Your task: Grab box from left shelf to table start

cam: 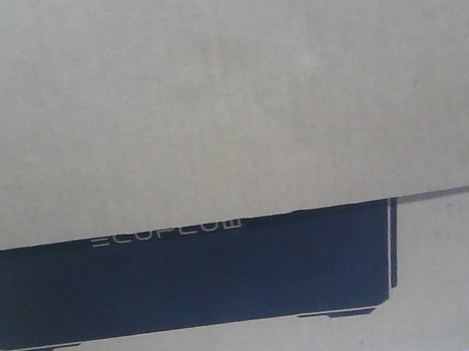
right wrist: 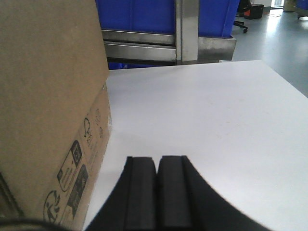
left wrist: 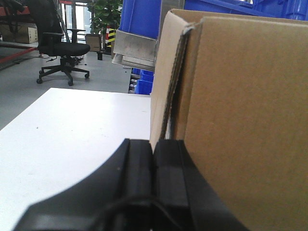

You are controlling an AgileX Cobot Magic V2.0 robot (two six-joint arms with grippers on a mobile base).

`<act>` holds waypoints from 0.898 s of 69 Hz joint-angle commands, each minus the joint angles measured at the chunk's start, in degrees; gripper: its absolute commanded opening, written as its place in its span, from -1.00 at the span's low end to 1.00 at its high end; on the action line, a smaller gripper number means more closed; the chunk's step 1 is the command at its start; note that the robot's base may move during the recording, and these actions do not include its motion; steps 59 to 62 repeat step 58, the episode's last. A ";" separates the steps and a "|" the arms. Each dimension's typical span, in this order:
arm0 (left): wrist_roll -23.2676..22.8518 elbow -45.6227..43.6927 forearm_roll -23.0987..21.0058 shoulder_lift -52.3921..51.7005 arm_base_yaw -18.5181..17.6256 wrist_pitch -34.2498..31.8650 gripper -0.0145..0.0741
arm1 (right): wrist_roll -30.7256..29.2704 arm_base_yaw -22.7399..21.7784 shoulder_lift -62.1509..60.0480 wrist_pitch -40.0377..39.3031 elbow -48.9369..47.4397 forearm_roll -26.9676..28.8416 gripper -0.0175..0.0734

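The large brown corrugated cardboard box (cam: pixel 224 99) with the black rounded-rectangle print and pale lettering fills the front view and stands on the plain white surface (left wrist: pixel 72 130).

In the left wrist view, the left jaws (left wrist: pixel 153 159) are pressed together, their 2 black pads meeting with no gap and nothing between them. The box's vertical corner edge, with a flap layer peeling slightly apart, rises directly ahead of the jaws, and its broad brown side runs along their right. To the left of the jaws the surface is bare out to its far edge, beyond which lie grey floor and a black office chair (left wrist: pixel 62 48). Ahead, behind the box, stands the silver metal shelf (left wrist: pixel 137 48) carrying blue plastic bins (left wrist: pixel 142 17).

In the right wrist view, the right jaws (right wrist: pixel 157 166) are likewise closed flat on each other, gripping nothing. The box's printed side (handling symbols low on it) stands to their left, apart from the pads; ahead and to the right the surface is open up to the shelf rail.

Both jaws point level, low over the surface, flanking the box.
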 commanded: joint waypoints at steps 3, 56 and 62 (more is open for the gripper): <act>0.00 -0.06 -0.36 -0.42 -0.42 -4.93 -0.91 | -0.44 -0.32 -0.77 -5.58 -1.00 0.10 -0.49; 0.00 -0.06 -0.36 -0.42 -0.42 -4.93 -0.91 | -0.44 -0.32 -0.77 -5.58 -1.00 0.10 -0.49; 0.00 -0.06 -0.36 -0.42 -0.42 -4.93 -0.91 | -0.44 -0.32 -0.77 -5.58 -1.00 0.10 -0.49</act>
